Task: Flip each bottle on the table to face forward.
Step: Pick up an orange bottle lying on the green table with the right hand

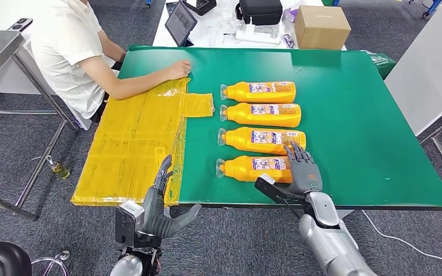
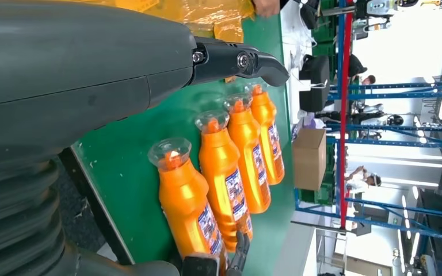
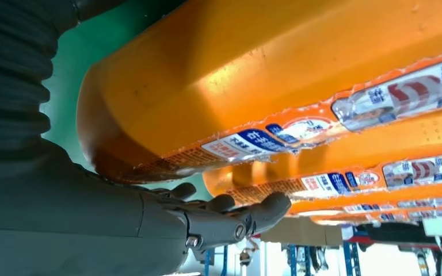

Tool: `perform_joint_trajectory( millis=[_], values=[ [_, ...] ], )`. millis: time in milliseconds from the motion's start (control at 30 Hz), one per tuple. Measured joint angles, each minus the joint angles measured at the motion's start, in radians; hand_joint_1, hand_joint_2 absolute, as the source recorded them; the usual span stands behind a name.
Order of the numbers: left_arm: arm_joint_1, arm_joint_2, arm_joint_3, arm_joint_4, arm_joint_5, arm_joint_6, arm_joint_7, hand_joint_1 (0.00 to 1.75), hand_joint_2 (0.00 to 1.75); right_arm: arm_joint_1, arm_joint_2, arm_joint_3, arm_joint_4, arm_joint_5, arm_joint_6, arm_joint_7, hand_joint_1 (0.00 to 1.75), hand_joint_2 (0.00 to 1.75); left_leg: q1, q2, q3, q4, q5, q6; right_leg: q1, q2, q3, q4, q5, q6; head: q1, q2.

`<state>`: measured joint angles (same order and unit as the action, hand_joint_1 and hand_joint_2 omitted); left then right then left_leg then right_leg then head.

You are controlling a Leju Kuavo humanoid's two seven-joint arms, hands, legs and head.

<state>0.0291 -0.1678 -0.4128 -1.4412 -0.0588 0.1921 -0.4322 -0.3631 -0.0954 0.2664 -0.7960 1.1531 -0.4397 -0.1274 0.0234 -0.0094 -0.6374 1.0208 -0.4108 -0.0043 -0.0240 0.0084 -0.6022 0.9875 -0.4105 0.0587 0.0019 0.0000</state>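
On the left a seated person (image 1: pixel 72 49) rests a hand (image 1: pixel 178 69) on the yellow plastic sheet (image 1: pixel 135 144) that covers that side of the green worktop (image 1: pixel 368 115), apparently holding it flat. Just off the near edge of the worktop, the left hand (image 1: pixel 164 213) hovers with its fingers (image 2: pixel 247 62) apart and nothing in them; it reads as waiting clear of the work. Near the middle lie four orange bottles (image 1: pixel 262 129) on their sides in a tidy row, caps toward the sheet, labels showing upward, close together but apart. The nearest bottle (image 1: pixel 253 168) lies by the front edge, within easy reach. The right hand (image 1: pixel 304 169) is set at its base end, with fingers (image 3: pixel 230 221) reaching over the top of the bottle rather than clamped on it, a placement that looks meant for grasping it. Whether they touch it, I cannot tell.
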Motion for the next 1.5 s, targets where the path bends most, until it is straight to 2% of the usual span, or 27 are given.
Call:
perform_joint_trajectory(
  millis=[67,133,500,800,900,1000,1067,1233,1333,1500],
  values=[
    [0.000,0.000,0.000,0.000,0.008,-0.007,0.004,0.00,1.75,-0.006,-0.006,0.006,0.002,0.000,0.024,0.001,1.58,1.75,0.000,0.000,0.000,0.000,0.000,0.000,0.000,0.000,0.000,0.000,0.000,0.000,0.000,0.000],
    [0.000,0.000,0.000,0.000,0.013,-0.013,0.007,0.00,1.75,-0.010,-0.014,0.017,0.003,0.004,0.043,0.001,1.75,1.75,0.000,0.000,0.000,0.000,0.000,0.000,0.000,0.000,0.001,0.000,0.000,0.000,0.000,0.000],
    [0.000,0.000,0.000,-0.001,0.014,-0.016,0.009,0.00,1.75,-0.024,-0.053,0.074,-0.009,0.002,0.105,-0.011,1.75,1.75,0.000,0.000,0.002,0.000,0.000,0.001,0.000,0.000,0.003,0.000,0.000,0.000,0.000,0.000],
    [0.002,0.000,0.001,-0.011,0.006,-0.010,0.008,0.00,1.75,0.016,-0.091,0.113,-0.099,-0.033,0.151,-0.020,1.75,1.75,0.000,-0.001,0.002,0.000,0.000,0.001,0.000,0.000,0.003,0.000,0.000,0.000,0.000,0.000],
    [0.003,0.000,0.001,-0.016,0.005,-0.008,0.007,0.00,1.75,0.041,-0.108,0.116,-0.148,-0.126,0.192,-0.052,1.75,1.75,0.000,-0.001,0.002,0.000,0.000,0.000,0.000,0.000,0.003,0.000,0.000,0.000,0.000,0.000],
    [0.004,0.000,0.001,-0.018,0.017,-0.008,0.005,0.00,1.75,0.061,-0.124,0.096,-0.186,-0.300,0.247,-0.138,1.75,1.75,0.000,0.000,0.003,0.000,0.000,0.000,0.000,0.000,0.003,0.000,0.000,0.000,0.000,0.000],
    [0.004,0.000,0.001,-0.018,0.034,-0.008,0.003,0.00,1.75,0.080,-0.130,0.076,-0.205,-0.366,0.255,-0.176,1.75,1.75,0.000,0.000,0.003,0.000,0.000,0.000,0.000,0.000,0.003,0.000,0.000,0.000,0.000,0.000],
    [0.005,-0.001,0.001,-0.018,0.068,-0.005,-0.005,0.00,1.75,0.112,-0.131,0.040,-0.242,-0.428,0.254,-0.213,1.63,1.75,0.000,0.000,0.003,0.000,0.000,0.000,0.000,0.000,0.003,0.000,0.000,0.000,0.000,0.000],
    [0.007,-0.005,0.002,-0.023,0.108,0.011,-0.016,0.00,1.75,0.138,-0.128,0.013,-0.277,-0.476,0.249,-0.243,1.63,1.75,0.000,-0.001,0.002,0.000,0.000,0.000,0.000,0.000,0.003,0.000,0.000,0.000,0.000,0.000],
    [0.007,-0.009,0.005,-0.031,0.135,0.030,-0.023,0.00,1.75,0.169,-0.120,-0.017,-0.331,-0.499,0.237,-0.260,1.51,1.75,0.000,-0.001,0.001,0.000,0.000,0.000,0.000,0.000,0.002,0.000,0.000,0.000,0.000,0.000]
  ],
)
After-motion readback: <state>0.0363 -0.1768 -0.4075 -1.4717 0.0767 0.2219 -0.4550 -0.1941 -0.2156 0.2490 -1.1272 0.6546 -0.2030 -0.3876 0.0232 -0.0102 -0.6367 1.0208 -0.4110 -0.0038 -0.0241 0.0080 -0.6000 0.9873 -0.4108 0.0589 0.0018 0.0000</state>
